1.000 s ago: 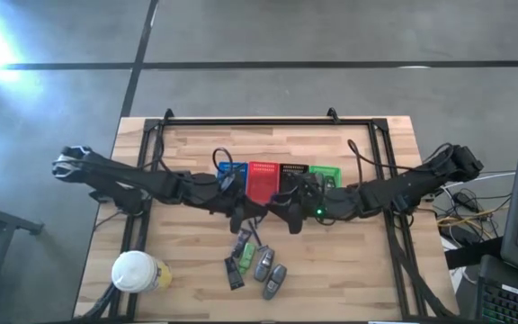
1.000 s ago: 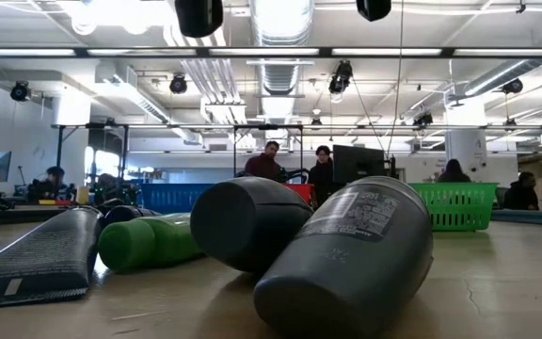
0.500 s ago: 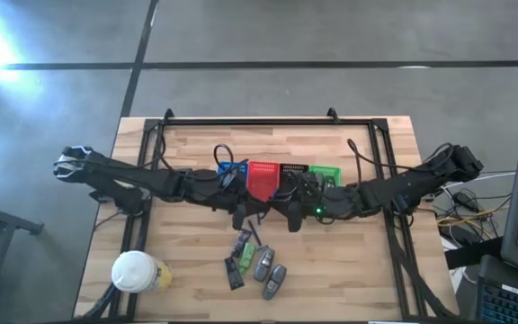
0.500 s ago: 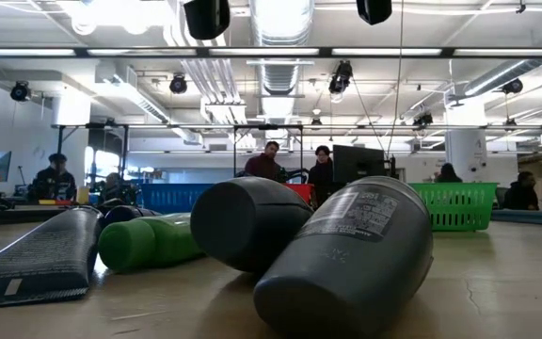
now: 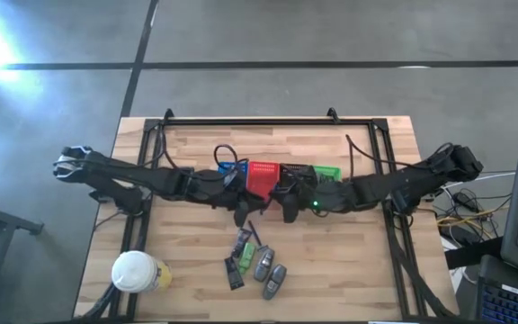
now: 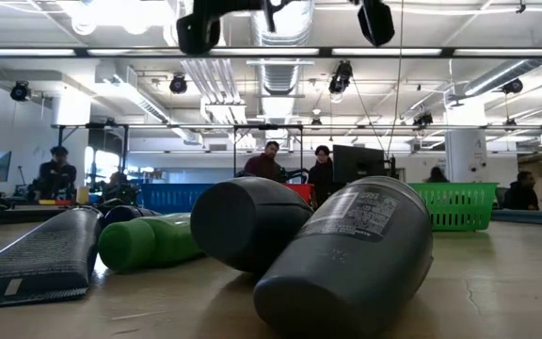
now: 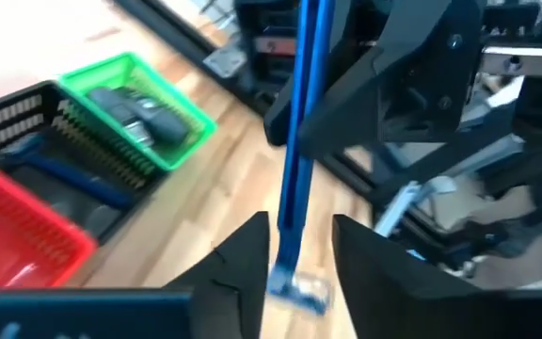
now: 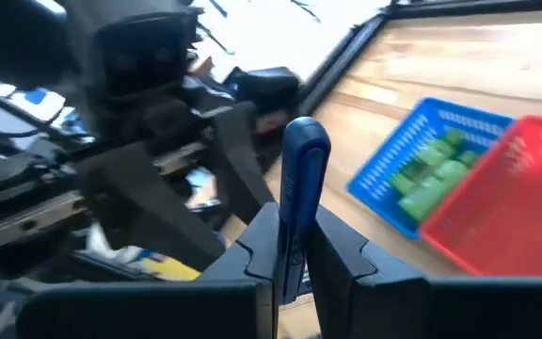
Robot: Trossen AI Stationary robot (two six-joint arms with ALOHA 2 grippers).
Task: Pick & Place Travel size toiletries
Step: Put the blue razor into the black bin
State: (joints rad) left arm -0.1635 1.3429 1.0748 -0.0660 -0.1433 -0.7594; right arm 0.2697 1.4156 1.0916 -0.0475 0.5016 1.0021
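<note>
My left gripper (image 5: 244, 212) and my right gripper (image 5: 288, 207) meet above the table's middle, just in front of the row of baskets. Only my right gripper is shut on a thin blue stick, seen in the left wrist view (image 7: 297, 141) and in the right wrist view (image 8: 301, 179). It is the same stick in both views. On the table near the front lie a green tube (image 5: 250, 252), two dark sachets (image 5: 233, 275) and two grey oval pieces (image 5: 269, 273). These also show in the low view: the sachet (image 6: 36, 256), a tube (image 6: 149, 243) and the ovals (image 6: 346, 254). My left gripper is opening around the blue stick near its pale, thicker end (image 7: 299, 287). The stick runs forward past the fingertips, clear of the table. My right gripper pinches the blue stick's shaft (image 8: 293, 247) between its two fingers. The stick's rounded end (image 8: 305, 141) stands out beyond the fingertips, clear of the table.
Four baskets stand in a row behind the grippers: blue (image 5: 231, 169) with green tubes (image 8: 431, 174), red (image 5: 262, 180), black (image 5: 293, 171) with a blue stick (image 7: 64, 174), and green (image 5: 325, 172) with grey ovals (image 7: 135, 108). A white-lidded cup (image 5: 136, 270) stands front left.
My right gripper has moved a little toward the table's far edge and the baskets, and now stands closer to my left gripper. The items on the table have not moved.
</note>
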